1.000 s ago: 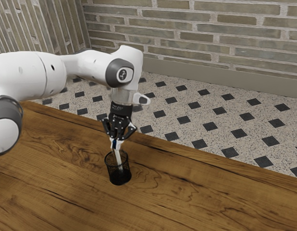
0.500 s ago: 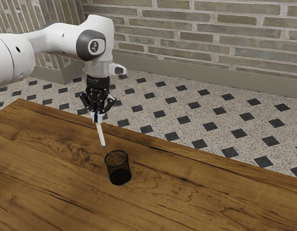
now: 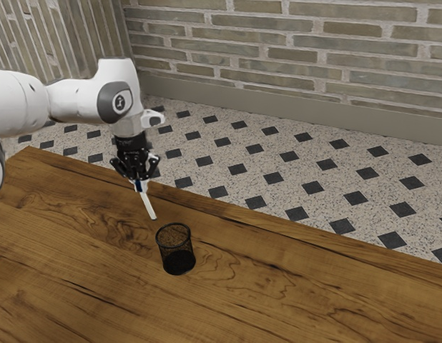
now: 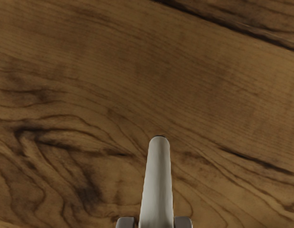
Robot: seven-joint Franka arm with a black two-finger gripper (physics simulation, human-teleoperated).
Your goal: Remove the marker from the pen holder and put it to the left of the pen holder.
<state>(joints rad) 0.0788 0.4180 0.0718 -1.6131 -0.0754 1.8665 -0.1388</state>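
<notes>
Marker (image 3: 148, 204) hangs tilted outside the black pen holder (image 3: 178, 260), clamped between the jaws.

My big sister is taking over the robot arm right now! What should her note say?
Gripper: shut on the marker, which hangs tilted with its white end down.
Where things are: the pen holder stands upright on the table; the marker is over toward the exterior view's left of it. I can't tell if its tip touches the wood.
Done: marker out of the holder.
Left: lay it down to the left of the holder, then let go.
</notes>
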